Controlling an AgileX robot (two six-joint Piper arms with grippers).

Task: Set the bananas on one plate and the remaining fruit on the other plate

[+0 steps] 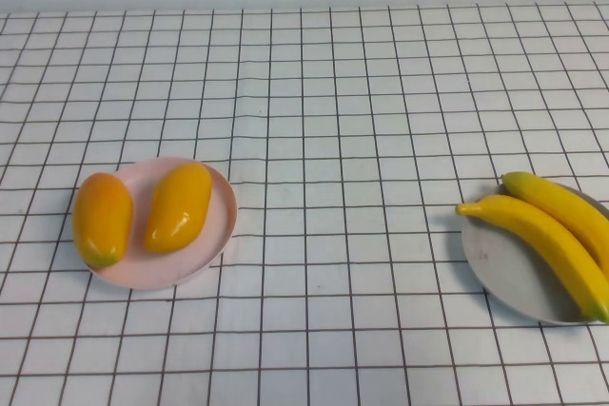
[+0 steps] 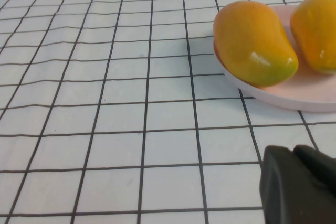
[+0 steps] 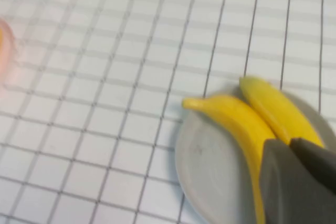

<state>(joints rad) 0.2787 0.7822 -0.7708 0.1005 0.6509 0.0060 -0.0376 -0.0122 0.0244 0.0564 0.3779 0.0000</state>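
Here, the desk (image 1: 333, 92) carries a white cloth ruled with a black grid, and everything is placed relative to the pink plate (image 1: 214, 235). That pale pink plate holds the 2 mangoes: the left mango (image 1: 102, 218) lies over the plate's left rim, and the right mango (image 1: 178, 206) lies just beside it near the middle, the 2 close together. Well apart from the pink plate, far to its right at the desk's edge of view, sits the grey plate (image 1: 509, 273). It holds the 2 bananas side by side and touching along their length: the front banana (image 1: 542, 240) reaches over the rim toward the pink plate, and the back banana (image 1: 561, 204) lies behind it.

The left end effector (image 2: 299, 184) shows only as a dark shape in its wrist view, near the pink plate but apart from it; its fingers are shut on nothing. The right end effector (image 3: 299, 182) hangs above the bananas on the grey plate, and it is shut and empty too.
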